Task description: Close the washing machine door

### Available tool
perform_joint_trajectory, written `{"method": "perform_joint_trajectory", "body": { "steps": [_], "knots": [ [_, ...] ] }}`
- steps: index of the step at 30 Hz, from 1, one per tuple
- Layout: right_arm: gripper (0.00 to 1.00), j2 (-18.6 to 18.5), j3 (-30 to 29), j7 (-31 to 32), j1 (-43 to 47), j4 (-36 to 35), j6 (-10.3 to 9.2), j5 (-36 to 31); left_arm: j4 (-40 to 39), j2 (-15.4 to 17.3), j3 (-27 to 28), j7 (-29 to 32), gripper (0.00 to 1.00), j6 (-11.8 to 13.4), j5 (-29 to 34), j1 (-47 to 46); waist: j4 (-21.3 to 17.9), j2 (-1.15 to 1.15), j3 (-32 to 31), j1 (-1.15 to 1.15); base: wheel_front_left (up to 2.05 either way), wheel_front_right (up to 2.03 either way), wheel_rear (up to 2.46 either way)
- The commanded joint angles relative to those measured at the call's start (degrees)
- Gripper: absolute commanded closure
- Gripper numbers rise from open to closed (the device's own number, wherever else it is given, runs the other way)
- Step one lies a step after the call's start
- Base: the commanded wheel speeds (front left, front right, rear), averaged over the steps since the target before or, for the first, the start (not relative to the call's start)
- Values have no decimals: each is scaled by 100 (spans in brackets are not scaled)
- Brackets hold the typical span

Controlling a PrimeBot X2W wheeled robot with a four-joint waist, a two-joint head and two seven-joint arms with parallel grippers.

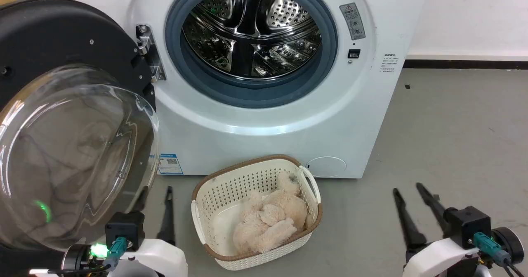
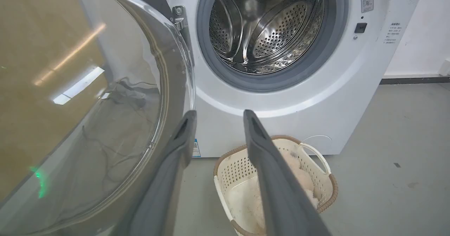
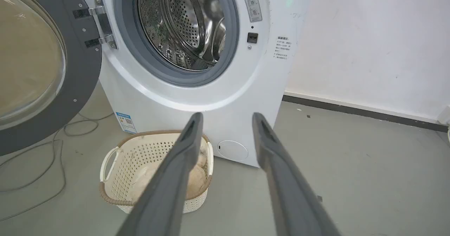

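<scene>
washing machine door [image 1: 74, 136] stands open beside spread left hand [image 2: 218, 113].

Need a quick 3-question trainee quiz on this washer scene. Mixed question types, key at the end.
1. True or false: the washing machine door is shut over the drum.
2. What lies in the laundry basket? A) a fluffy cream item B) a blue towel C) a bottle
3. Which is nearer the door: the left hand or the right hand?
Key: 1 false, it stands wide open; 2 A; 3 the left hand.
</scene>
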Motion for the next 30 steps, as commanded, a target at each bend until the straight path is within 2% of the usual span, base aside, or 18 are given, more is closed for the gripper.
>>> {"method": "perform_joint_trajectory", "body": {
  "steps": [1,17,30],
  "knots": [
    [0,0,3,0,0,0,0,1,1,0,1,0,0,0,0,0,0,0,0,0,0,0,0],
    [0,3,25,-184,5,2,0,105,13,0,-24,-184,0,30,-63,34,28,0,3,0,0,0,0],
    [0,5,96,-327,20,10,1,158,19,-1,-19,-327,0,43,-112,65,204,0,-9,0,0,0,0]
  ]
}}
